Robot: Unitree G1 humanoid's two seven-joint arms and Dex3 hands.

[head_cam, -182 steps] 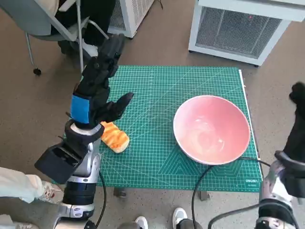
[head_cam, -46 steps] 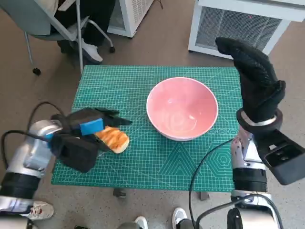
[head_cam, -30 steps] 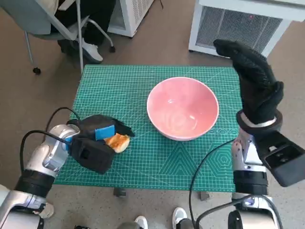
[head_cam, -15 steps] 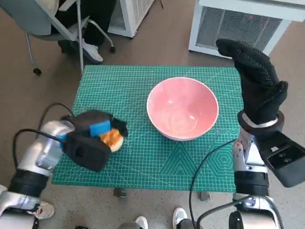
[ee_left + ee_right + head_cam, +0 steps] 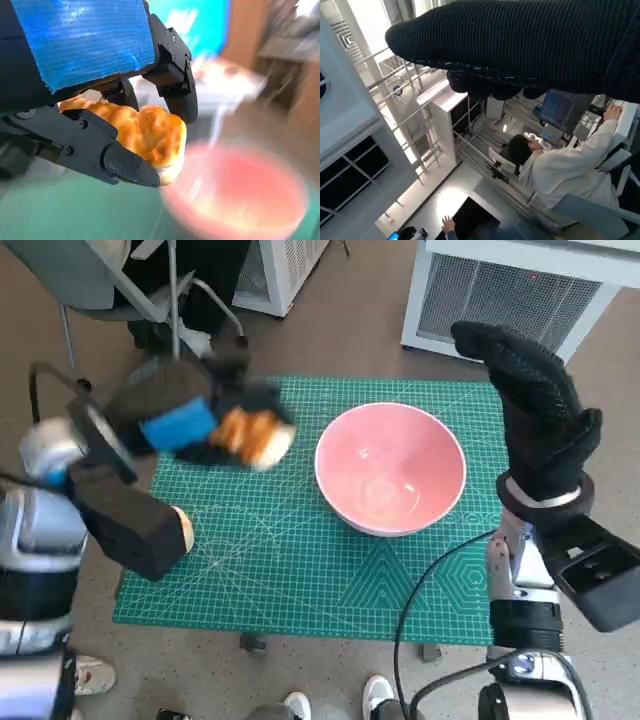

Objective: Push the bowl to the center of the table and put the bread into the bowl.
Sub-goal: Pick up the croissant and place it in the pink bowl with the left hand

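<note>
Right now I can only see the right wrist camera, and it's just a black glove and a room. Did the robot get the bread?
Observer: Yes. The left hand holds the bread between its black fingers, off the green mat.
Operator: Is it in the bowl yet?
Observer: No. In the head view the bread is beside the pink bowl, short of its rim. The bowl has nothing in it.
Operator: What's my gloved hand doing?
Observer: The right hand is raised at the mat's right side with nothing in it, apart from the bowl.
</note>
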